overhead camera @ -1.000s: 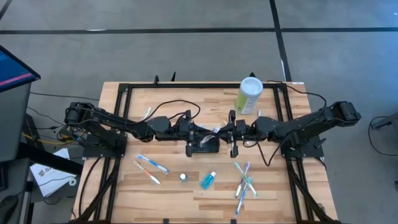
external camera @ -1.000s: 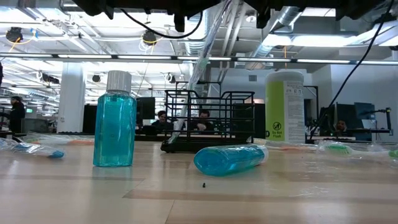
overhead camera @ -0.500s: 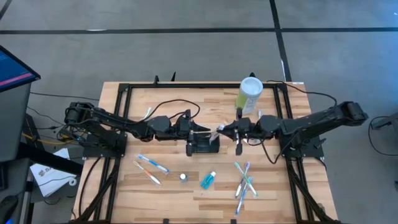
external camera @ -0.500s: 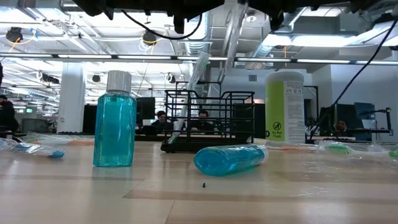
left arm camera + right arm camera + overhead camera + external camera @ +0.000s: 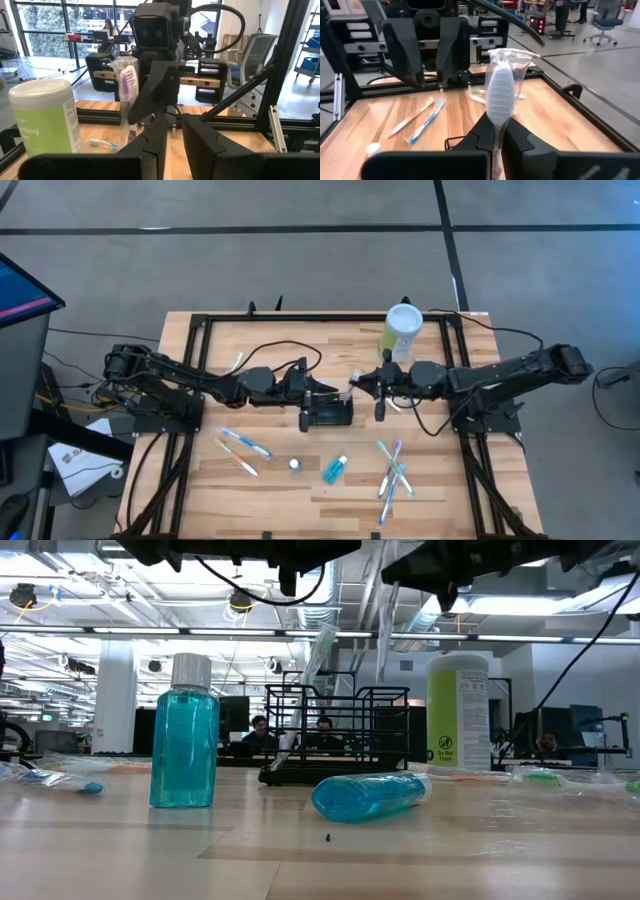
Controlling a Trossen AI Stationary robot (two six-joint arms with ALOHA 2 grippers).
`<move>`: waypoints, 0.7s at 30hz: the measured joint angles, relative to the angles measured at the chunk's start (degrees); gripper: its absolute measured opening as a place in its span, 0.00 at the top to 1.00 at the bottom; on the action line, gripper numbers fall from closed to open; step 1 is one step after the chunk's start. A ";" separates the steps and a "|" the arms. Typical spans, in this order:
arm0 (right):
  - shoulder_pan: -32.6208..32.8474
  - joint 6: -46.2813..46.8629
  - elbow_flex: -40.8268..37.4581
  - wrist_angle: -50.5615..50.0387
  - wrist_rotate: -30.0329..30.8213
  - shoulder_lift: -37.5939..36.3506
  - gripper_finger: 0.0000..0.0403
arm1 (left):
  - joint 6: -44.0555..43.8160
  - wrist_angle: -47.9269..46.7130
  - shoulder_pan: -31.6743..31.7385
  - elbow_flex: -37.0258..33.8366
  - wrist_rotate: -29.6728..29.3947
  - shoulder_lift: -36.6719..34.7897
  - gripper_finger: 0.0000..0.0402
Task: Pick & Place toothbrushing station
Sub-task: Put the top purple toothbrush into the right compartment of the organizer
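The black wire-mesh caddy (image 5: pixel 328 416) stands on the table's middle and also shows in the low view (image 5: pixel 335 730). A wrapped toothbrush (image 5: pixel 305 690) leans in it. My right gripper (image 5: pixel 368 385) hovers just right of and above the caddy, shut on another toothbrush in a clear wrapper (image 5: pixel 499 95), with purple bristles (image 5: pixel 128 80). My left gripper (image 5: pixel 322 391) hovers over the caddy's far edge, facing the right one. Its fingers (image 5: pixel 155 145) stand a narrow gap apart with nothing between them. My right gripper pinches the wrapped toothbrush between its two fingers, on the handle below the head (image 5: pixel 496 131). The fingers come slanting down from the table's right and lie across it. The toothbrush (image 5: pixel 386 620) stands nearly upright, head up, lifted clear above the caddy.
A pale-green canister with a white lid (image 5: pixel 402 330) stands at the far right. Near the front edge are an upright mouthwash bottle (image 5: pixel 183 740), one lying down (image 5: pixel 368 795), and toothbrushes at near left (image 5: pixel 245 445) and near right (image 5: pixel 392 470). Black frame rails border the table.
My right gripper has drawn back a little toward the table's right edge with the wrapped toothbrush. The toothbrush has turned from slanting over the caddy to nearly upright. The toothbrush leaning in the caddy has stayed in place.
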 joint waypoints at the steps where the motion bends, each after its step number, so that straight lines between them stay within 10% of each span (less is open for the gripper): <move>1: -0.19 0.01 -0.34 -0.06 -0.03 0.43 0.99 | 0.00 -0.10 0.00 0.00 0.00 0.00 0.87; 21: -2.10 1.88 -2.06 2.51 -0.09 7.40 0.98 | -1.01 -1.14 0.00 0.00 0.13 0.00 0.87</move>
